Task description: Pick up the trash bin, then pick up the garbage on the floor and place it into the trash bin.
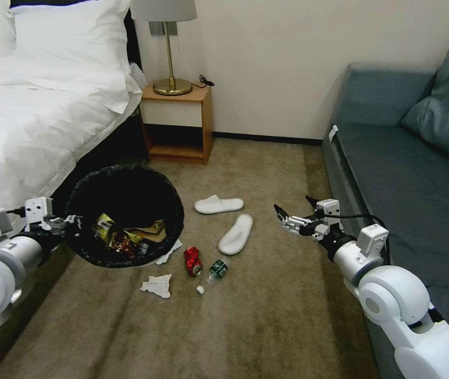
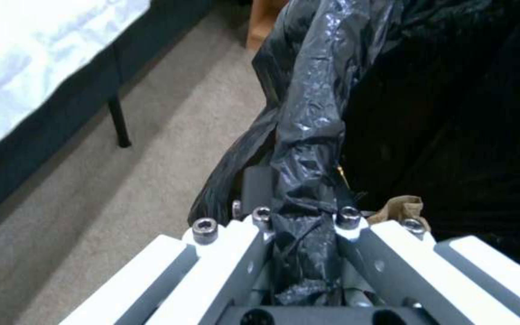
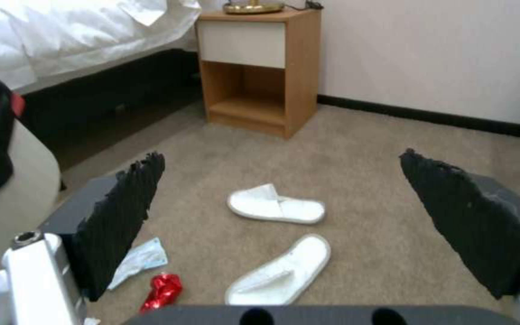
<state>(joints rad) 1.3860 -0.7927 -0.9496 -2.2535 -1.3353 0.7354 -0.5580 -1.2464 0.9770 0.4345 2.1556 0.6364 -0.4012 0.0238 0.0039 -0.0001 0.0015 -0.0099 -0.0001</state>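
Note:
The trash bin (image 1: 124, 210), round and lined with a crinkled black bag (image 2: 308, 113), hangs tilted above the carpet by the bed. My left gripper (image 1: 69, 223) is shut on its rim (image 2: 302, 216). Inside lie a gold-brown wrapper (image 1: 112, 234) and a brown paper bag (image 1: 149, 230). On the floor lie the garbage pieces: a red can (image 1: 193, 261) (image 3: 162, 291), a green bottle (image 1: 217, 269), a crumpled white tissue (image 1: 157, 286) and a white wrapper (image 3: 140, 259). My right gripper (image 1: 292, 204) (image 3: 281, 157) hovers open and holds nothing, to the right of two white slippers (image 1: 219, 204) (image 1: 236, 234).
The bed (image 1: 35, 116) runs along the left. A wooden nightstand (image 1: 179, 123) with a brass lamp (image 1: 170, 63) stands against the far wall. A grey-blue sofa (image 1: 408, 173) lines the right side. Open carpet (image 1: 266, 321) lies in front.

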